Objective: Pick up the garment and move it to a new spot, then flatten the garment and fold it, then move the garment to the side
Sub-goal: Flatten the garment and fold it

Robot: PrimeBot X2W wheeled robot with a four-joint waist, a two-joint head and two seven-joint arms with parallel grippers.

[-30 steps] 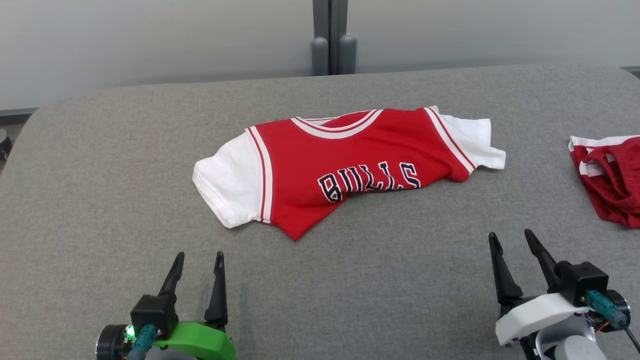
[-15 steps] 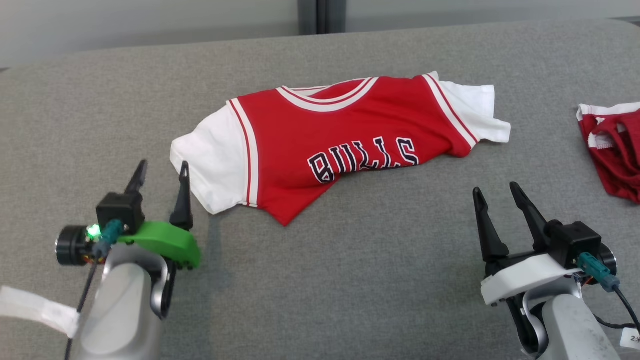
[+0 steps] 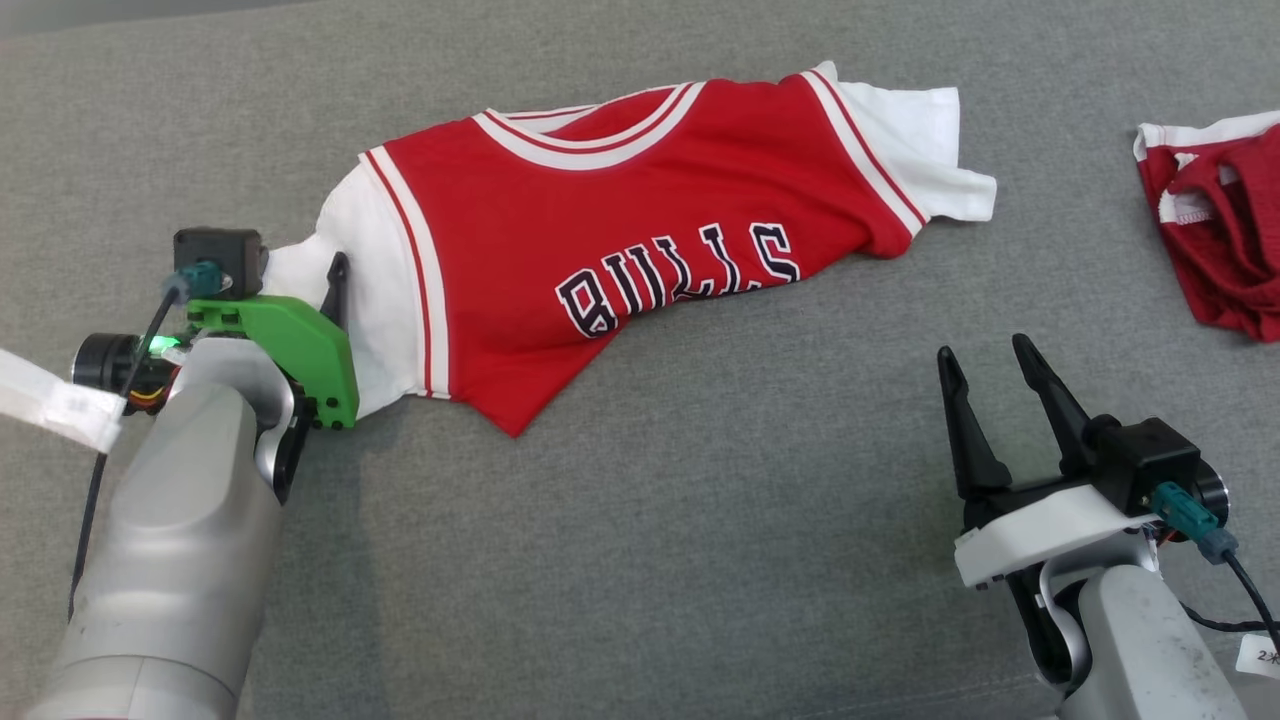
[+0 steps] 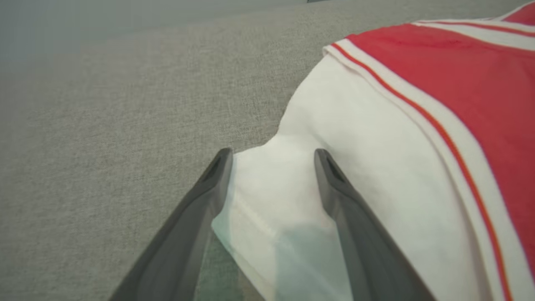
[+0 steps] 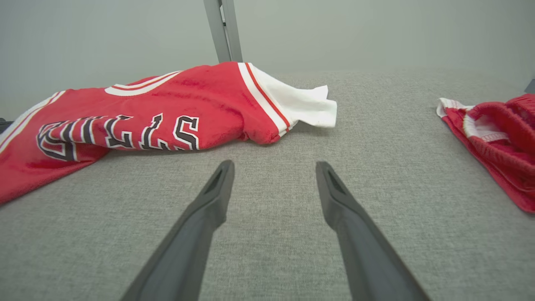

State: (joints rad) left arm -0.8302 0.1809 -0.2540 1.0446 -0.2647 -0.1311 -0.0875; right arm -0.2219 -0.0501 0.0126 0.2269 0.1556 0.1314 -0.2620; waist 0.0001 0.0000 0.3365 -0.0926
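Lined up on the sleeve (image 4: 284,188)
The left gripper (image 4: 271,156) stood wide astride the shirt's (image 3: 600,240) white sleeve, ready to pinch; the right gripper (image 3: 980,350), also wide, held nothing.

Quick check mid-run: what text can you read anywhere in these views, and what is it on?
"BULLS": dark letters across the chest of the red and white jersey.
Too small to read: print on the white paper tag, head view's lower right corner.
Too blurred to read: the white strip label, head view's left edge.
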